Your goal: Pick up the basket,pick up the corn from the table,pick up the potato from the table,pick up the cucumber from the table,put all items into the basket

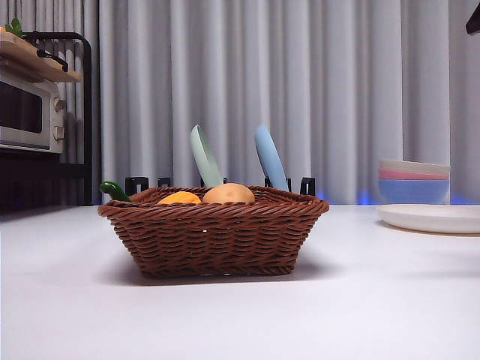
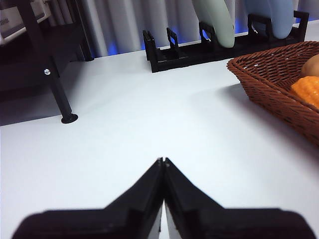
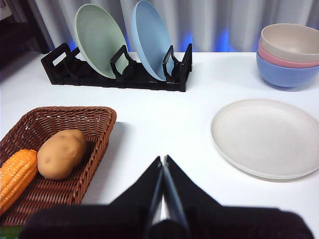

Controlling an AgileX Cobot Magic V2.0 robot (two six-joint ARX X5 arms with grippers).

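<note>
While both arms wait clear of the work, the basket [image 1: 214,236] sits on the table [image 1: 240,315] at the middle of the front view, with a dark green cucumber [image 1: 114,190] tip poking over its rim at about ten o'clock from the basket's centre. Inside it the corn [image 1: 180,198] and the potato [image 1: 229,193] lie side by side and appear to touch, the corn at nine o'clock of the potato in the front view.

Seen from the right wrist, the potato [image 3: 61,153] rests against the corn [image 3: 17,177] on the woven floor of the basket [image 3: 94,119]. A thin green sliver at that picture's bottom corner may be the cucumber, though too little shows to be sure. The right claw [image 3: 163,160] hangs above bare table with its two black jaws pressed together, pinching nothing. A cream plate [image 3: 266,137] lies flat well apart from the basket, stacked bowls [image 3: 289,55] stand beyond it, and a black rack [image 3: 119,74] holds a green plate [image 3: 99,40] and a blue plate [image 3: 152,37] upright.

From the left wrist, the left claw [image 2: 162,162] likewise has its jaws pressed together, empty, over open table. The basket [image 2: 269,89] lies near it, corn [image 2: 306,89] showing within. A black shelf leg [image 2: 57,89] stands on the table, and a microwave [image 1: 30,112] sits at nine o'clock in the front view.
</note>
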